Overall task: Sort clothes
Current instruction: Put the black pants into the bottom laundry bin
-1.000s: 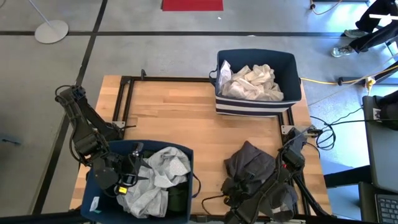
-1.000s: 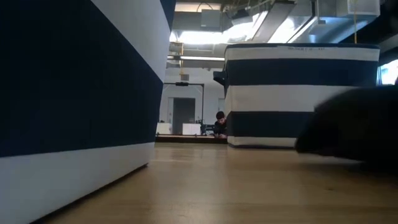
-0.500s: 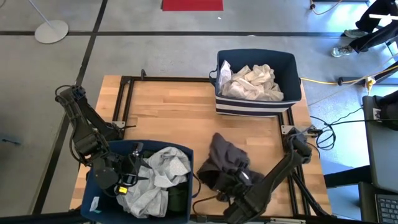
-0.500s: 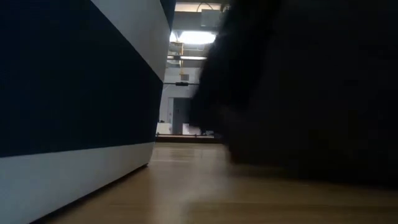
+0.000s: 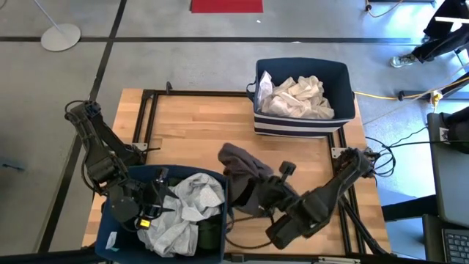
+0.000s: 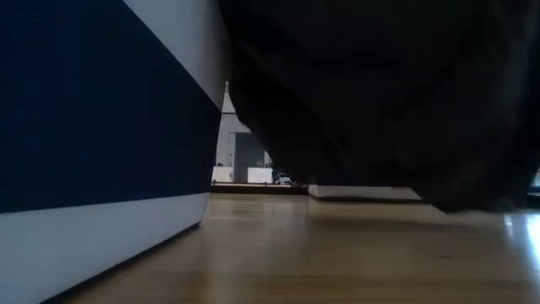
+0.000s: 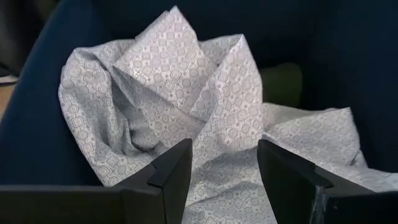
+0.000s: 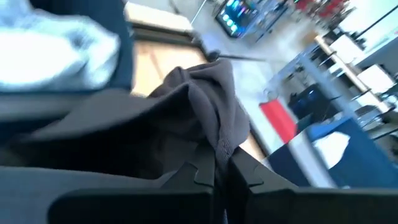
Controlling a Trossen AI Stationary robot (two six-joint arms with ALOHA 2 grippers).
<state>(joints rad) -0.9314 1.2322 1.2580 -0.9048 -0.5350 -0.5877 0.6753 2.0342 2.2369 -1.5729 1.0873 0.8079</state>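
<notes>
1. Wooden tabletop (image 5: 190,132) carries a near navy fabric bin (image 5: 110,220) of patterned grey clothes (image 5: 183,209).
2. Right claw (image 5: 245,194), clenched on a dark grey garment (image 5: 245,169), hangs beside that bin; left claw (image 7: 221,168) gapes inside.
3. Sorting looks nearly done.

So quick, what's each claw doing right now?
Left claw: open, empty, over the light grey garment in the near bin.
Right claw: shut on the dark grey garment.

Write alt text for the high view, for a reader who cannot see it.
The right gripper is shut on a dark grey garment beside the near navy bin, which holds a light grey garment. The left gripper hangs open inside that bin. At the wooden table's far side, a second bin holds cream clothes.
</notes>
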